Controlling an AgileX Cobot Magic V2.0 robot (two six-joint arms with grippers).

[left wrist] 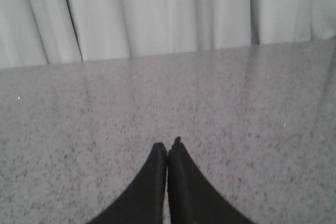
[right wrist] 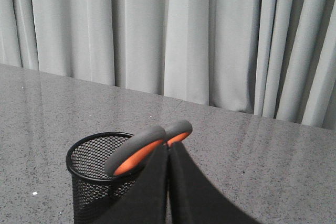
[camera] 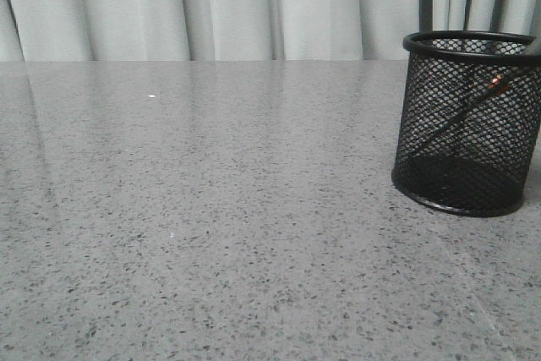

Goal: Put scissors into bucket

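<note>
The bucket (camera: 467,123) stands upright on the speckled grey table (camera: 211,234), in front of the pale curtain (camera: 254,6). Through the mesh, the scissors (camera: 473,103) lean diagonally inside it, blade tips toward the bucket's base and the orange-lined handles near its rim.

In the right wrist view, the handle loops (right wrist: 142,150) project above the bucket's rim (right wrist: 86,145), directly ahead of the right gripper (right wrist: 168,148). Its fingers are pressed together with no visible gap. They do not pinch any part of the scissors, though the fingertips overlap the handles in this view. The left gripper (left wrist: 168,145) is likewise fully closed and holds nothing, hovering over bare table away from the bucket.

Handling notes, as a judgement: the scissors are rigid and fairly light, with smooth, slim blades likely to slip in a pinch. The padded handle loops give the safer hold. The bucket is probably light and may tip if the handles are pushed sideways.
</note>
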